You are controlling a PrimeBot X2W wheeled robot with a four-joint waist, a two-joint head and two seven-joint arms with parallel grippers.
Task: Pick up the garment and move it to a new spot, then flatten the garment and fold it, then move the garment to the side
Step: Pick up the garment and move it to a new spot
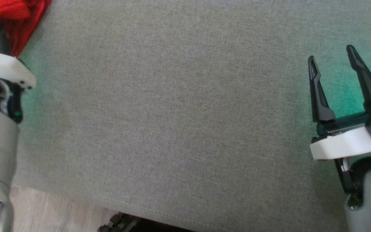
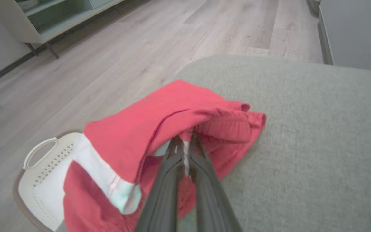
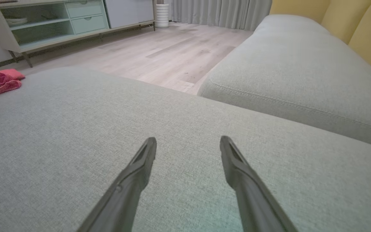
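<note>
The red garment (image 2: 130,129) is pinched at a corner of the grey cushion (image 2: 301,145) by the closed left end effector (image 2: 185,140), one end hanging over a white basket (image 2: 40,170). The right end effector (image 3: 188,143) is held open above the cushion.

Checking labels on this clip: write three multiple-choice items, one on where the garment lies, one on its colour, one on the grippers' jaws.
1. Where is the garment? A. mid-cushion B. at the edge of the grey cushion, by the white basket C. on the floor
2. Its main colour? A. blue B. yellow C. red
3. The jaws? A. left gripper shut on the garment, right gripper open B. both open C. both shut on it
Key: 1 B, the left wrist view shows it there; 2 C, red cloth with a white band; 3 A, left jaws pinch the cloth, right jaws stand apart.
</note>
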